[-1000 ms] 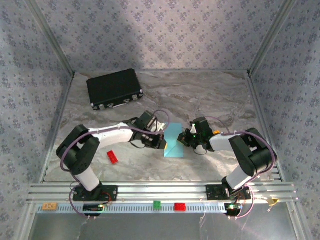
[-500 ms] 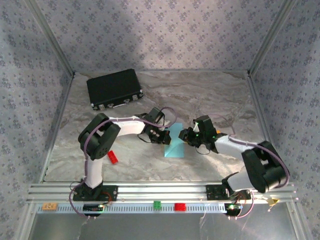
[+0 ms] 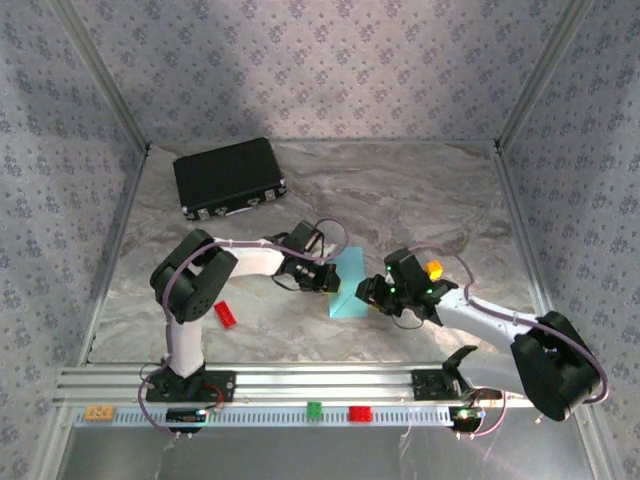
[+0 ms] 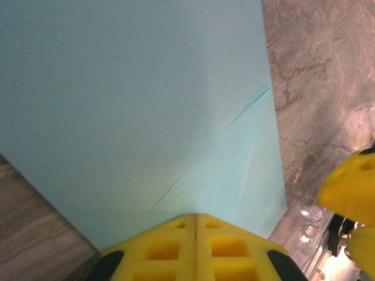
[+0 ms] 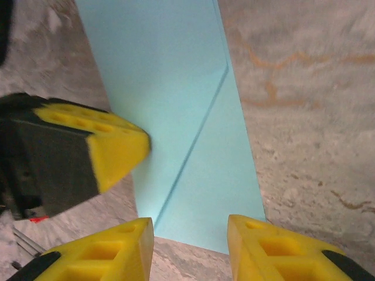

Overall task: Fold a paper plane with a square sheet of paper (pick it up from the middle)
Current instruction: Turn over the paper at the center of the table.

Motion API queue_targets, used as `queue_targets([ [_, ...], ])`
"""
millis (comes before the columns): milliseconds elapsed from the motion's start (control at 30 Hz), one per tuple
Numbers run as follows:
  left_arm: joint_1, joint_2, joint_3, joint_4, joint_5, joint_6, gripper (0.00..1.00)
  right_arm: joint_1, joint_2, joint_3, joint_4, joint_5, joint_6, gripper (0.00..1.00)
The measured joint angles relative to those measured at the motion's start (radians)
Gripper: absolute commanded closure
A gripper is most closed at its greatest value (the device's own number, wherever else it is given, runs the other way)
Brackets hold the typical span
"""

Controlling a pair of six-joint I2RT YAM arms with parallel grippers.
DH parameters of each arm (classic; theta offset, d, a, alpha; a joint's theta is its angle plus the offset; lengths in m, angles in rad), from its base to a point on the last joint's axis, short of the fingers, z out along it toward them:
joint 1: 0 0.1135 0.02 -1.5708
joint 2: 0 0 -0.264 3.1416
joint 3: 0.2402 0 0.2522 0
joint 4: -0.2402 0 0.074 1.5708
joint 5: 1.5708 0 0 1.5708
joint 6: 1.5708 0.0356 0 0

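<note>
1. The square sheet of paper (image 3: 350, 296): thin, matt light-blue paper, smooth, sharply creased.
2. The bench (image 3: 420, 190): smooth, stone-patterned, with a faint sheen.
3. The left tool (image 4: 195, 218) and right tool (image 5: 188, 227): matt yellow moulded plastic.
4. The black case (image 3: 230, 178): matt shell with shiny metal fittings.
5. The rail (image 3: 320, 380) along the bench's near edge: ribbed bare metal.

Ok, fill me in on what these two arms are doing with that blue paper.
They are folding it into a plane. The light-blue sheet of paper lies partly folded on the table, a diagonal crease showing. The left fingers are shut at its left edge; whether they pinch it is unclear. The right fingers stand open, lined up with its narrow end.
</note>
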Motion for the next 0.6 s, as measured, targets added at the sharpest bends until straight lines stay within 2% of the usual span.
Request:
queue_targets([
  [167, 0.0, -0.004, -0.005, 0.003, 0.0, -0.008, 1.0, 0.036, 0.069, 0.004, -0.002, 0.003, 0.013, 0.63],
  [400, 0.0, -0.006, -0.01, 0.006, 0.0, -0.014, 1.0, 0.045, 0.079, 0.005, 0.003, 0.015, 0.029, 0.62],
  [600, 0.0, -0.007, -0.011, 0.009, 0.0, -0.014, 1.0, 0.044, 0.109, 0.001, 0.086, 0.011, 0.039, 0.6],
])
